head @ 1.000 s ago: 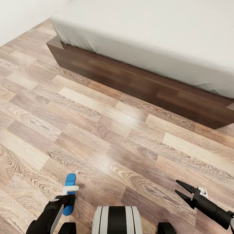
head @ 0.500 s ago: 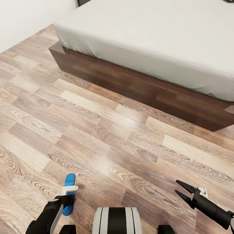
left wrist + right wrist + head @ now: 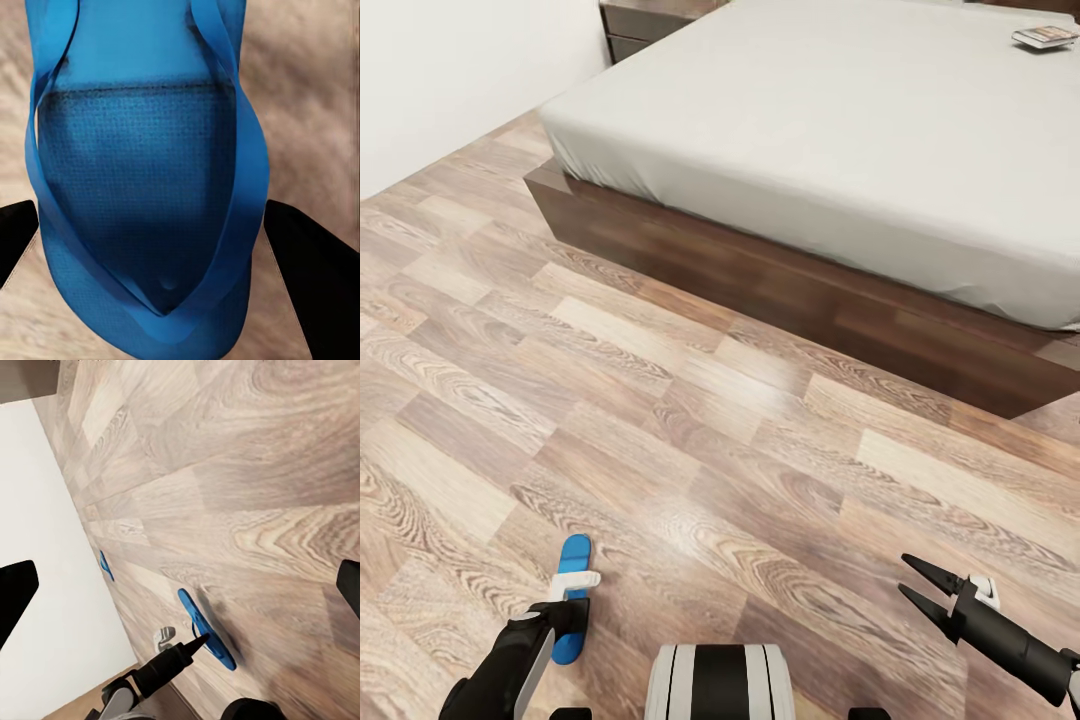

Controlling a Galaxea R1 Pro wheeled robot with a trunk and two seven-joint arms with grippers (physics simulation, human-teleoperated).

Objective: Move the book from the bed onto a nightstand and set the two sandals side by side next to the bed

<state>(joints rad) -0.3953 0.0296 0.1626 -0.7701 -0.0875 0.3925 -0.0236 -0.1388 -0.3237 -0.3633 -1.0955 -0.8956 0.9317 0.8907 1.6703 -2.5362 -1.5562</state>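
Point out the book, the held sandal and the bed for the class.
book [image 3: 1046, 37]: head view, its cover.
held sandal [image 3: 142, 187]: left wrist view, its footbed.
bed [image 3: 840, 110]: head view, bare mattress top.

Even, bright, shadow-soft render. Mild glare on the floor [image 3: 690, 520] at centre. The sandal [image 3: 142, 187] looks slightly blurred in the left wrist view.

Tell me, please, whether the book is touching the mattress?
Touching: in the head view the book lies flat on the bed's off-white mattress, no gap beneath.
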